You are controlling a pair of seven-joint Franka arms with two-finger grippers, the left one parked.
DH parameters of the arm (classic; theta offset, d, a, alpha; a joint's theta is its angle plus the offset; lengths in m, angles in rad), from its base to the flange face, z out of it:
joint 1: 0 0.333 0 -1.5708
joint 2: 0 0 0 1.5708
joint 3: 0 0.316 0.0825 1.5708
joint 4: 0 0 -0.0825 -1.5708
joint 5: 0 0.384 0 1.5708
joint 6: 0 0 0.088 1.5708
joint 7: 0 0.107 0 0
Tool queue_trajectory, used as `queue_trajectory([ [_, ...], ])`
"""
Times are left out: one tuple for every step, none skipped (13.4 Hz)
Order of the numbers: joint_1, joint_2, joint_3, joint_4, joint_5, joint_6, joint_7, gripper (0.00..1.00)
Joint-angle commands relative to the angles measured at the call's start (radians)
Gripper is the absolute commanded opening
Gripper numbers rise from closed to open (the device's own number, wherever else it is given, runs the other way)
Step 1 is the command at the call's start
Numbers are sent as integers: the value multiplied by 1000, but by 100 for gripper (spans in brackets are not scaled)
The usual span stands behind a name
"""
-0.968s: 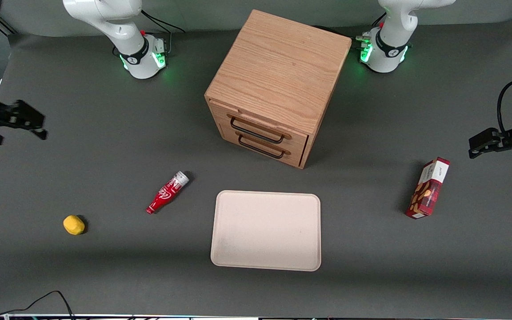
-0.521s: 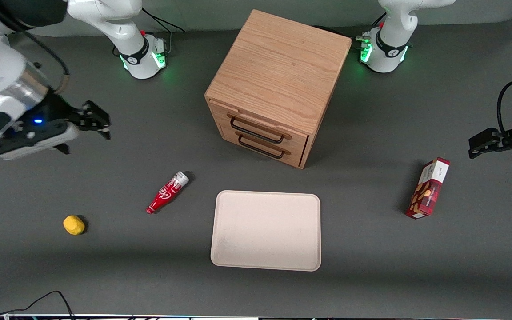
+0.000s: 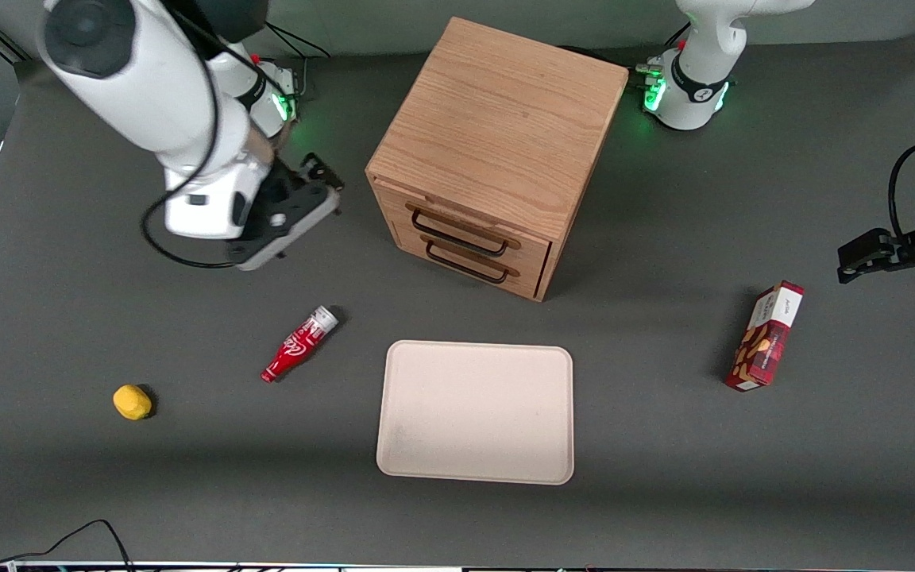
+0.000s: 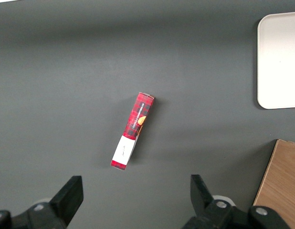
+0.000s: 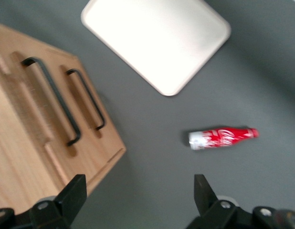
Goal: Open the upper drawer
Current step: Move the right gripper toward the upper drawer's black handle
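The approach step is in hand: the gripper (image 3: 322, 187) hangs in the upper left of the front view, beside the cabinet (image 3: 497, 127) and clear of it, fingers (image 5: 73, 193) spread and holding nothing. The upper drawer (image 3: 465, 225), at upper centre, is shut, its black handle (image 3: 460, 233) just above the lower drawer (image 3: 469, 264). Next, I judge, the gripper must come in front of that handle, close on it and pull

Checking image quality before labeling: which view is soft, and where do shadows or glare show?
Right wrist view: motion-blurred, the upper drawer and its handle smeared, the tray washed out, the open gripper sharper. Front view: sharp; green base lights glow; a soft shadow band crosses the table by the tray. Left wrist view: crisp.
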Motion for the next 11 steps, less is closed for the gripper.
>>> queue_trajectory([
  [24,98,54,51,7,-4,-20,100],
  [25,133,80,51,7,-3,-21,100],
  [25,156,96,51,5,3,-20,100],
  [26,167,100,51,7,25,-17,100],
  [26,183,102,51,8,45,-20,100],
  [25,199,113,51,8,63,-21,100],
  [25,216,119,51,10,86,-29,100],
  [25,230,120,51,13,114,-34,100],
  [26,241,120,51,14,134,-34,100],
  [26,256,128,51,14,152,-34,100],
  [25,275,143,49,13,167,-35,100],
])
